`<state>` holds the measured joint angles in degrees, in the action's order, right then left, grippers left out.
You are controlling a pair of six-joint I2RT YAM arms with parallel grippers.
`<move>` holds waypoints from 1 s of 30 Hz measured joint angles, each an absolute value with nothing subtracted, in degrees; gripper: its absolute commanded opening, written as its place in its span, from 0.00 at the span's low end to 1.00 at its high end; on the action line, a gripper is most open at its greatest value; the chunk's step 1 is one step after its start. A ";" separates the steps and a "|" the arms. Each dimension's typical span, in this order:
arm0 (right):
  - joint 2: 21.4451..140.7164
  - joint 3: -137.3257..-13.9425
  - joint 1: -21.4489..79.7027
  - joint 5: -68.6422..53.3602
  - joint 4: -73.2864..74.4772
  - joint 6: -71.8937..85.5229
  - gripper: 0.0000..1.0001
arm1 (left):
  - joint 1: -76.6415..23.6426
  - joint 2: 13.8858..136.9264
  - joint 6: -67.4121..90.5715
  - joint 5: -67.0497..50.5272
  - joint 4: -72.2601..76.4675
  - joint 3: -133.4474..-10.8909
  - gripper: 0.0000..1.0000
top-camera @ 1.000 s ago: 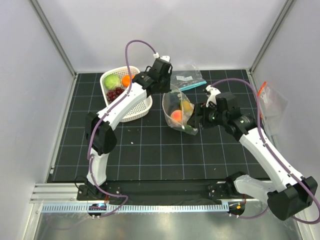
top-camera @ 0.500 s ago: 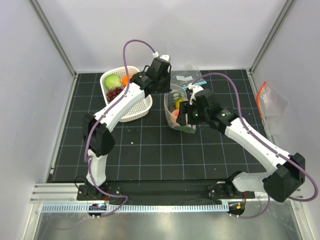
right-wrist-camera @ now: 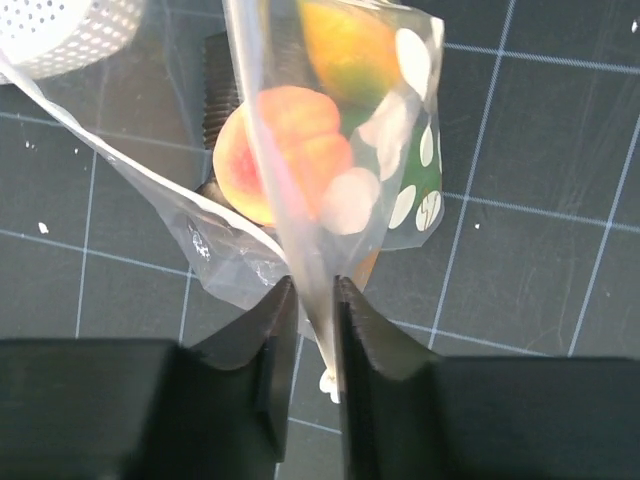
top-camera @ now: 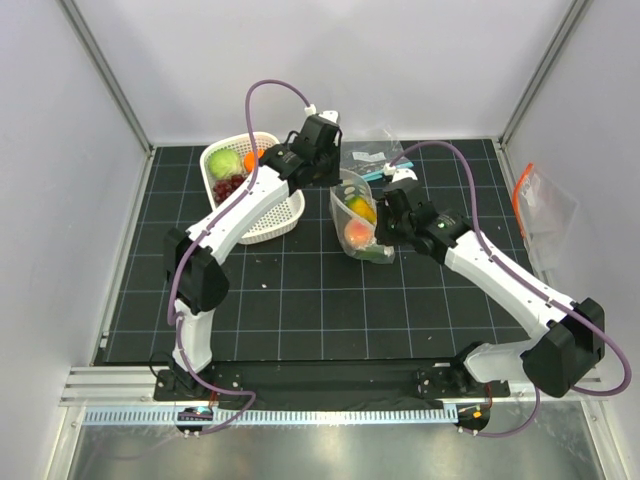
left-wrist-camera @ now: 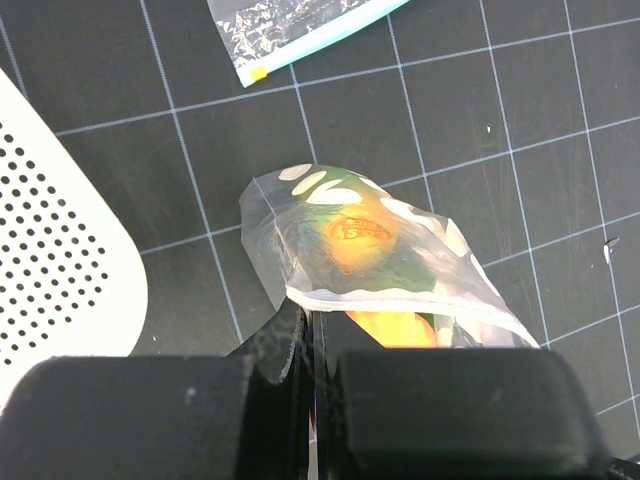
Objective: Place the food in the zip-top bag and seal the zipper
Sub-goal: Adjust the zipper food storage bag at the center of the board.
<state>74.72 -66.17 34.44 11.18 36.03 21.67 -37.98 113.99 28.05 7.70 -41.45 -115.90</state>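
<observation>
The zip-top bag (top-camera: 356, 222), clear with white oval dots, hangs upright above the mat between my two grippers. Inside it are a peach-orange fruit (right-wrist-camera: 290, 150), a yellow-orange piece (right-wrist-camera: 345, 45) and a dark green one (right-wrist-camera: 425, 185). My left gripper (top-camera: 335, 180) is shut on the far corner of the zipper (left-wrist-camera: 400, 300). My right gripper (top-camera: 385, 215) is closing on the near end of the mouth edge, and the strip (right-wrist-camera: 312, 290) runs between its fingers. A pale green fruit (top-camera: 225, 162), purple grapes (top-camera: 230, 186) and an orange piece (top-camera: 252, 158) lie in the basket.
The white basket (top-camera: 275, 215) stands left of the bag, under my left forearm. A smaller clear bag with a teal strip (top-camera: 375, 160) lies behind it. A clear bag with an orange strip (top-camera: 540, 200) hangs at the right wall.
My right gripper shifted a little at the bag's mouth edge and closed most of the way, and the mouth has drawn narrower. My left gripper kept its hold and barely moved.
</observation>
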 measured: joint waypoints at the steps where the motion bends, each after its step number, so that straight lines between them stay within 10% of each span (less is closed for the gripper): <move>1: 74.72 -66.17 34.44 11.40 36.27 21.82 0.34 | -37.98 113.97 28.05 7.68 -41.47 -115.90 0.00; 7: 74.46 -66.41 34.44 11.51 37.04 21.67 0.54 | -37.98 113.93 28.05 7.66 -41.50 -115.90 0.00; 30: 75.57 -69.87 34.00 13.91 38.35 21.30 0.39 | -37.98 113.93 27.99 7.70 -42.26 -115.90 0.00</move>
<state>75.57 -69.87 34.00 13.91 38.35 21.30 -37.98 113.93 27.99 7.70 -42.26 -115.90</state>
